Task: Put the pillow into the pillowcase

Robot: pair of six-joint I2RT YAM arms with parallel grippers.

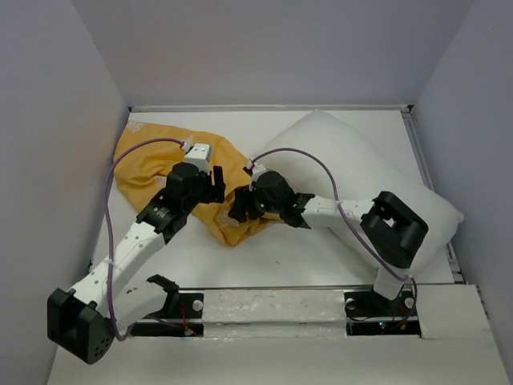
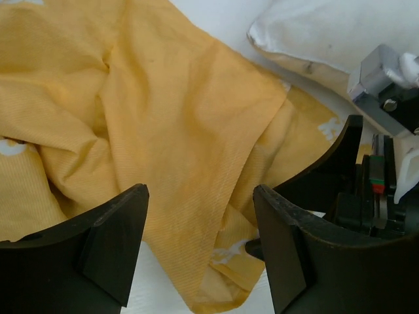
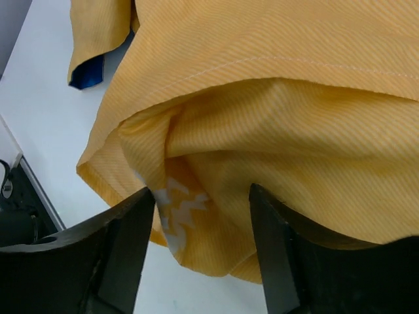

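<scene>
The crumpled mustard-yellow fabric pillowcase (image 1: 152,164) lies far left on the white table (image 1: 304,261), beside the plump white rectangular pillow (image 1: 361,160). The left gripper (image 2: 200,216) and right gripper (image 3: 203,209) hang over its folds, jaws spread, seemingly pinching nothing.

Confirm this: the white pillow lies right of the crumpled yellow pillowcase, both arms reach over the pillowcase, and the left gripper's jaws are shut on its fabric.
Wrong on the jaws. On the left gripper they stand wide open above the pillowcase, gripping nothing, as the left wrist view shows. The rest holds: the pillow lies right of it, both arms over it.
</scene>
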